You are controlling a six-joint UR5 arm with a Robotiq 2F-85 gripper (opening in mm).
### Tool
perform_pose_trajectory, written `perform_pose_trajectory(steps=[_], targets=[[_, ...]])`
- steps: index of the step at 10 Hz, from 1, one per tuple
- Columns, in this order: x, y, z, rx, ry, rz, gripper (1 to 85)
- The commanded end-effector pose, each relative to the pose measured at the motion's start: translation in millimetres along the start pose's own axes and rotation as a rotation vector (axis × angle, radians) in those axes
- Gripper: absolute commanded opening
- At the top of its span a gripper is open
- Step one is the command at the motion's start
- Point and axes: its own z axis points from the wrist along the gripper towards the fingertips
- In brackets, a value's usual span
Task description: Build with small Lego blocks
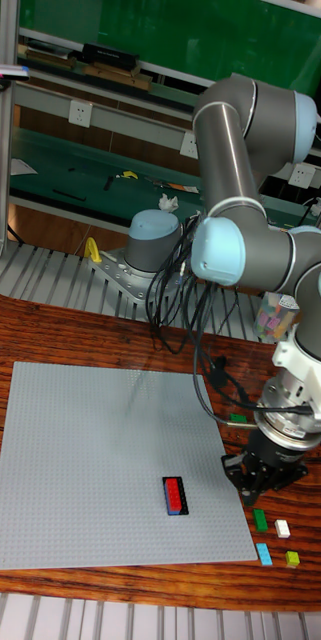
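Observation:
A grey baseplate [100, 460] lies on the wooden table. On its lower right part stands a small stack [175, 495], a red brick on top of a blue one. My gripper [252, 484] hangs low over the baseplate's right edge, right of the stack and apart from it. Its dark fingers look closed, and I see nothing between them. Loose bricks lie on the wood just below it: a green brick [261, 518], a white brick [282, 528], a light blue brick [265, 555] and a yellow-green brick [293, 558]. Another green brick [238, 418] lies behind the gripper.
The arm's base [152, 245] is mounted behind the table, and cables [195, 340] hang from the arm over the baseplate's far right corner. A multicoloured box [275, 315] stands at the back right. Metal rollers run along the table's front edge.

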Motion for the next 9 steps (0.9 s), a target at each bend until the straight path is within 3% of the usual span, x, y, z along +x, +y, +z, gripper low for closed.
perform_pose_trajectory(steps=[1, 3, 4, 5, 6, 8, 9], targets=[[-17.4, 27.3, 8.5, -0.055, -0.044, -0.007, 56.0], [-8.1, 4.9, 0.4, -0.024, -0.025, -0.032, 57.3], [-5.2, 1.3, -1.3, -0.028, -0.025, -0.05, 60.0], [-4.2, 6.2, -1.5, -0.047, -0.022, -0.061, 74.0], [-5.0, 6.1, -1.5, -0.047, -0.025, -0.074, 77.0], [-5.7, 8.0, -1.6, -0.054, -0.028, -0.061, 78.7], [-5.4, 0.0, -1.3, -0.024, -0.025, -0.053, 77.7]])
